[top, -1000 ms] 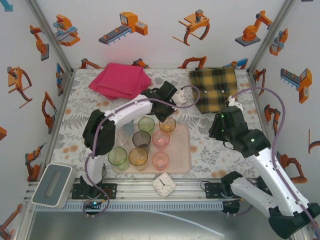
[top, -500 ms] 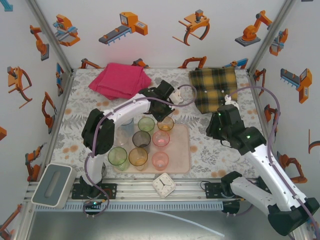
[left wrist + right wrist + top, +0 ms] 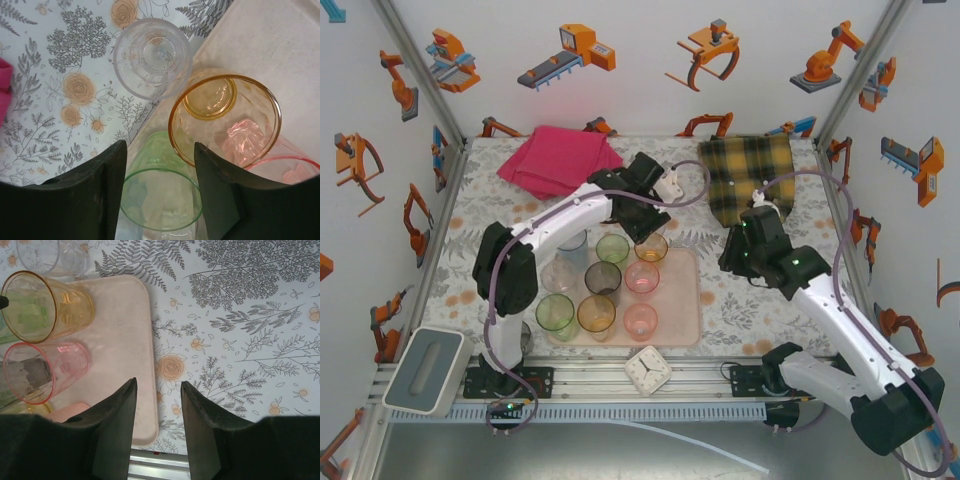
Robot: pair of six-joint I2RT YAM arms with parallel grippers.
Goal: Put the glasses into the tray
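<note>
The pale-pink tray holds several tinted glasses, among them an amber one, a green one and a pink one. My left gripper hovers open over the tray's far edge. In its wrist view the green glass stands below and between the open fingers, with the amber glass just beyond. A clear glass stands on the tablecloth outside the tray. My right gripper is open and holds nothing, above the tablecloth just right of the tray.
A magenta cloth and a plaid cloth lie at the back of the table. A small white clock sits at the front edge, and a grey box at the front left. Bare floral tablecloth lies right of the tray.
My left gripper has opened, let go of the amber glass on the tray, and drawn back toward the far side. The right arm has shifted left toward the tray.
</note>
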